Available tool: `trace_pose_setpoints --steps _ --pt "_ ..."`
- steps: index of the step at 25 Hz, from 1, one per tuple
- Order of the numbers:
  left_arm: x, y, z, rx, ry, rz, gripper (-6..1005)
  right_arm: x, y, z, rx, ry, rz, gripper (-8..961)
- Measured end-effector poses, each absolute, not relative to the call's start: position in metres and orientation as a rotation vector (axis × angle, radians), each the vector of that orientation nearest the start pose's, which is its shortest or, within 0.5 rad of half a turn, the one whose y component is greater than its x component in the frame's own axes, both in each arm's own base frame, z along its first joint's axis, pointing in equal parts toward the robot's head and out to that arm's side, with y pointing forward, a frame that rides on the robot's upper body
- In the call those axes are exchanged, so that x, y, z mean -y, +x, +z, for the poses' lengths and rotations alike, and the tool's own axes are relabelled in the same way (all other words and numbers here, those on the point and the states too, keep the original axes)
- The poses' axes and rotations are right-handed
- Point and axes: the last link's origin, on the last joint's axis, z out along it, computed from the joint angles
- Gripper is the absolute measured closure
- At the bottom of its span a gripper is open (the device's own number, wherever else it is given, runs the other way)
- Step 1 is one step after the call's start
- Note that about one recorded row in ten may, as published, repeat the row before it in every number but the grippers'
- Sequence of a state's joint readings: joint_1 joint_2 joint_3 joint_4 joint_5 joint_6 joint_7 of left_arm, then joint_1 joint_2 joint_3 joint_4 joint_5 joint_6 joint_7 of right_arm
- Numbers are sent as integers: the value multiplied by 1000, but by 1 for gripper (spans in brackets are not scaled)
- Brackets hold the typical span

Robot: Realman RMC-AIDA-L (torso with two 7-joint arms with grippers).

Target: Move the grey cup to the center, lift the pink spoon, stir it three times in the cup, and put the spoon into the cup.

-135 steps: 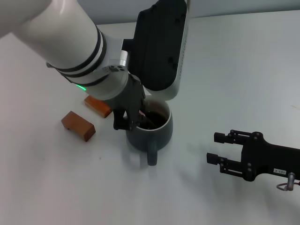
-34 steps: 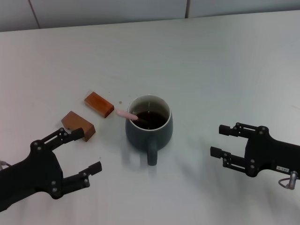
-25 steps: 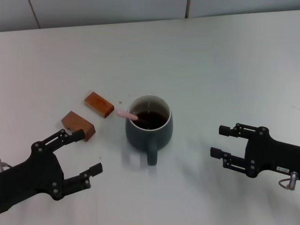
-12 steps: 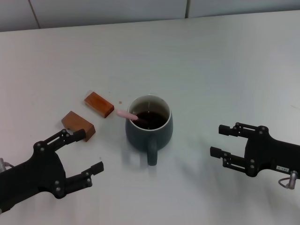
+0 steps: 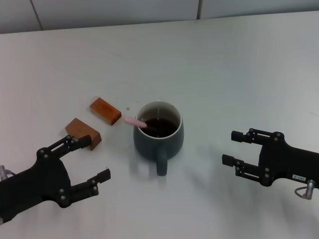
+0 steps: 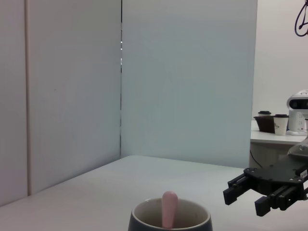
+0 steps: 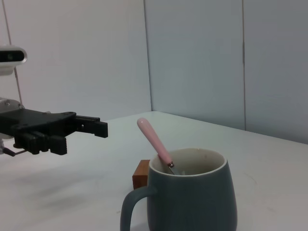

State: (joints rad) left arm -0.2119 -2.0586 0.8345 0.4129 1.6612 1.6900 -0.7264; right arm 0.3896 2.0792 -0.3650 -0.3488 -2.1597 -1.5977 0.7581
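- Black left gripper (image 5: 89, 164): I read it near the front-left corner of the white table (image 5: 239, 64), fingers spread wide, nothing between them. It is well apart from the cup.
- Black right gripper (image 5: 238, 148): near the front-right edge, fingers likewise spread and holding nothing, pointing toward the cup but clear of it.
- Grey cup (image 5: 159, 134): stands upright about mid-table, handle turned toward the front edge, dark liquid inside.
- Pink spoon (image 5: 133, 121): bowl end down in the liquid, pink handle leaning over the rim on the cup's left side. The right wrist view confirms the lean against the rim (image 7: 154, 139).
- Two brown wooden blocks (image 5: 83, 133), (image 5: 105, 110): lying to the left of the cup; the farther one sits just beside the spoon handle's tip, contact not resolvable.
- Judgement: spoon is in the cup, cup is central, so I take the last step as done. The next move calls only for keeping both arms clear of the cup; nothing left to grasp.
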Motion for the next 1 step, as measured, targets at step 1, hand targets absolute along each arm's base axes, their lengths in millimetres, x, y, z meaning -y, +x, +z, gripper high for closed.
trace_pose_setpoints --steps 1 --pt "-216 -320 -19 300 -2534 -919 165 -251 322 -33 -389 -2600 755 331"
